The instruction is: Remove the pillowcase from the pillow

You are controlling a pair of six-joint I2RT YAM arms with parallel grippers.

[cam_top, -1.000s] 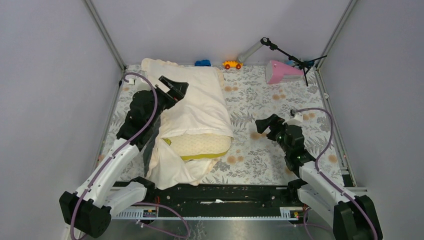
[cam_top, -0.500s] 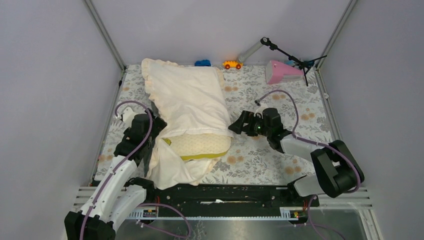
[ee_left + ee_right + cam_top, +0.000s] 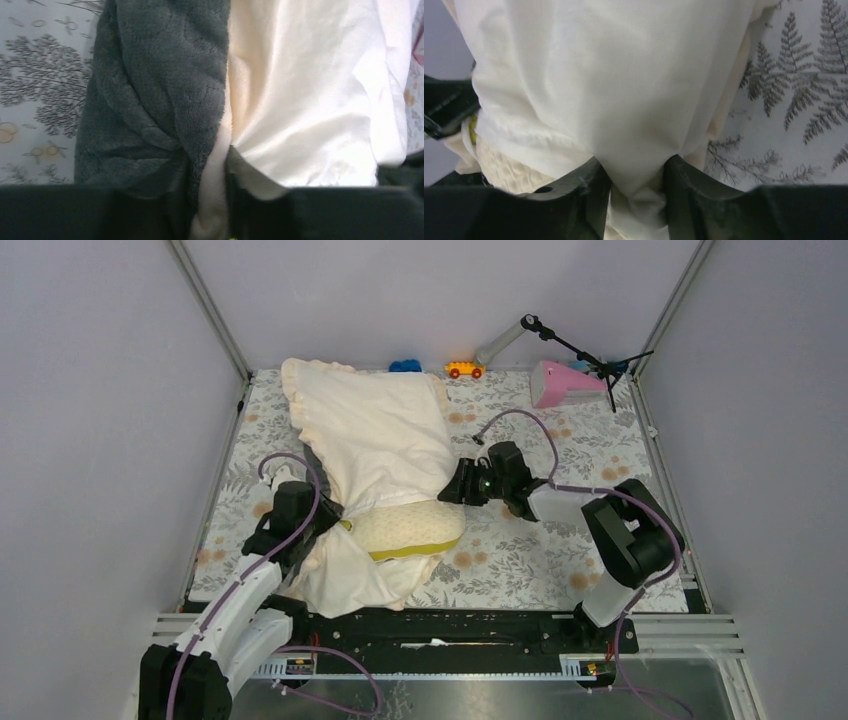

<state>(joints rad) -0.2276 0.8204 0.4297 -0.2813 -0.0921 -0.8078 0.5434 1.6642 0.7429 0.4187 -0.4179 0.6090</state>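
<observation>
The cream-white pillowcase (image 3: 375,440) lies lengthwise on the table, ruffled border at the far end. The quilted pale-yellow pillow (image 3: 405,530) sticks out of its near opening. My left gripper (image 3: 325,518) is low at the case's left edge, shut on a fold of the pillowcase (image 3: 300,100); the cloth runs down between the jaws of this gripper (image 3: 217,200). My right gripper (image 3: 452,485) is at the right edge. In the right wrist view, bunched pillowcase (image 3: 614,90) fills the gap of the gripper (image 3: 636,200), whose dark fingers (image 3: 689,195) press it from both sides.
Dark grey fleecy cloth (image 3: 150,100) lies against the case's left side. Along the back edge sit a blue item (image 3: 405,365), an orange toy car (image 3: 463,369), a pink object (image 3: 562,383) and a microphone stand (image 3: 575,350). Grey walls enclose the floral table (image 3: 540,550).
Both arms dropped from above the table to the pillowcase's two sides, and the left gripper went from open to closed on its fabric, while the right is still closing on it. The exposed pillow end shifted slightly.
</observation>
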